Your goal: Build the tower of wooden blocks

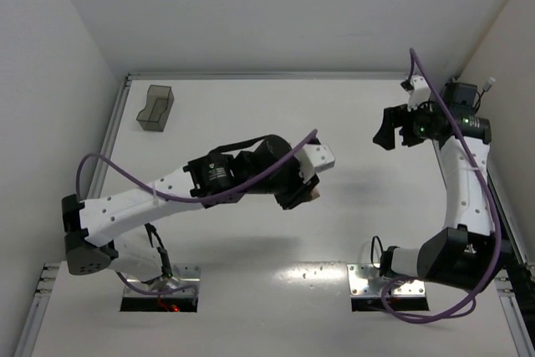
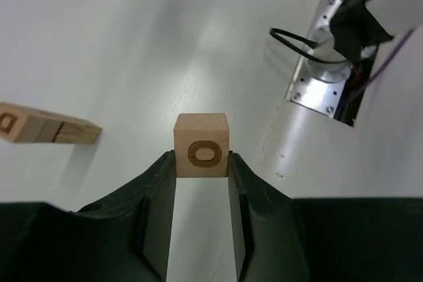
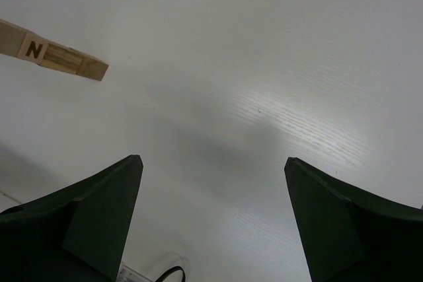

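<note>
Left gripper (image 2: 201,160): closed narrow on a block (image 2: 201,138), pinched at the very fingertips; its arm reaches out to mid-table.
Block, facing: a cube with no long axis. The ring-marked face is turned toward the wrist camera, and the far half pokes out past the fingertips.
Block, place: held off the table (image 1: 251,290), apart from the tower, with bare white surface between them.
Tower (image 2: 49,128): a line of tan blocks joined end to end, one block wide.
Tower, axis: in the left wrist view it runs across the picture from the left edge, sloping slightly down to a free end on the right. A ring mark shows on the leftmost block.
Tower, right wrist view (image 3: 56,56): in the upper left corner, slanting the same way, with an N on one face. The left end is cut off by the frame.
Tower, upright or lying: cannot tell from these views. The top view does not show it plainly.
Right gripper (image 3: 211,160): spread wide and holding nothing, raised at the far right, near the right wall.
Open room: wide bare table around the tower's free end and below the right gripper.
Edges: the bin (image 1: 155,108) sits in the far left corner, well apart. The right arm's base plate (image 2: 324,87) is at the near edge.
</note>
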`<state>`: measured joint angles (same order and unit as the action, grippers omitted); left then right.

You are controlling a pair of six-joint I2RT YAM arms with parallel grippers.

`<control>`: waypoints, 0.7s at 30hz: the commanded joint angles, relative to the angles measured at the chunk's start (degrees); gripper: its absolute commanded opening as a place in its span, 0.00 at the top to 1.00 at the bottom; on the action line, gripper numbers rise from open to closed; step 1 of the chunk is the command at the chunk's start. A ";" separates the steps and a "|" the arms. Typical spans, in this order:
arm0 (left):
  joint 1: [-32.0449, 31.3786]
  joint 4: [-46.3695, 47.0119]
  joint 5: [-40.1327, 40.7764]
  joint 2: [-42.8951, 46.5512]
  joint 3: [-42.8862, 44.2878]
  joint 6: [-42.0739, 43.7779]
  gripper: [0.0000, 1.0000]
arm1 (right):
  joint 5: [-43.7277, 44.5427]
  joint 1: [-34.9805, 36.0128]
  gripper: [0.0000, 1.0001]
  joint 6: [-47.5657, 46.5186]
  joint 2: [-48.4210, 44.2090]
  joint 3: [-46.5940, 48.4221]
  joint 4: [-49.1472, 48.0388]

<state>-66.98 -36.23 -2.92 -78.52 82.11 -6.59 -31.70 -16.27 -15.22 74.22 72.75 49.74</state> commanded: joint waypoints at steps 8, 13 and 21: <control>10.28 -9.91 11.36 -9.19 15.97 -19.67 1.00 | -3.63 0.80 0.14 1.16 4.44 7.58 2.65; 15.29 -11.06 10.83 -12.62 18.44 -27.59 1.00 | -3.11 1.42 0.14 1.16 4.97 7.58 2.65; 19.26 -11.58 13.28 -16.58 20.46 -33.04 1.00 | -3.10 1.95 0.14 1.69 5.50 8.63 2.65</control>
<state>-48.21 -47.44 8.93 -95.26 100.27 -35.40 -33.50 -14.76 -14.35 79.48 78.06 52.90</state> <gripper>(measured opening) 0.287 0.860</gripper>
